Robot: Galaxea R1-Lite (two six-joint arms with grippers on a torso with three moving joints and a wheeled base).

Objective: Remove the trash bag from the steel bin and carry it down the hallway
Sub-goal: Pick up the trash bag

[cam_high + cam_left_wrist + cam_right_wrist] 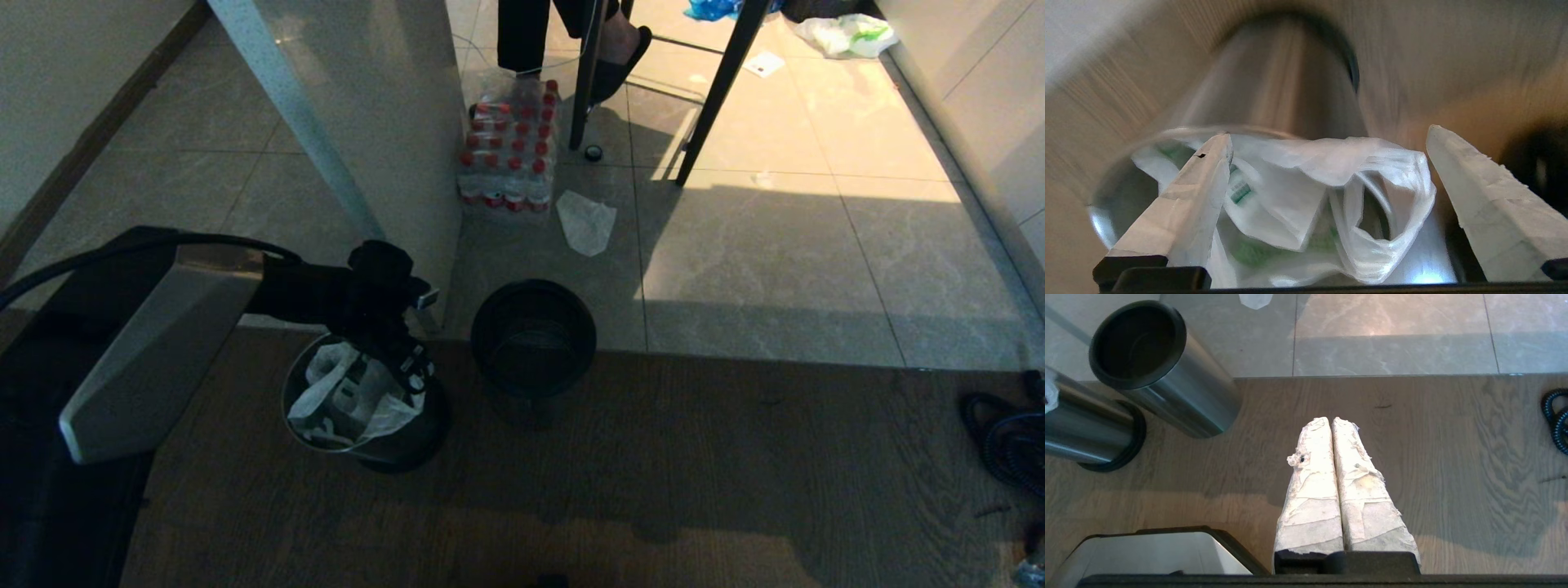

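Two bins stand side by side on the wood-grain floor close in front of the robot. The nearer one, on the robot's left, is the steel bin (384, 441), upright on its black base ring with its open mouth facing up. The trash bag (347, 392) sits inside it, crumpled, its thin white folds and one loop handle rising to about rim height; green print shows through the plastic, but what it holds cannot be made out. The left gripper (1327, 134) hangs directly over the bin's mouth, pointing down at the bag, its taped fingers (1184, 204) spread wide on either side of the bag's gathered top with nothing between them yet held. From the head view the dark wrist covers the bin's far rim, and the left wrist view is smeared, so contact with the plastic cannot be judged. The right gripper (1332, 420) is parked high over bare wood, fingers pressed together and empty. Just beside the steel bin stands the second bin (534, 336), dark inside. Farther off on the tiles lie a scrap of white paper (586, 220) and a pack of red-capped bottles (510, 155), then table legs and a person's foot, cut off at the frame's top.
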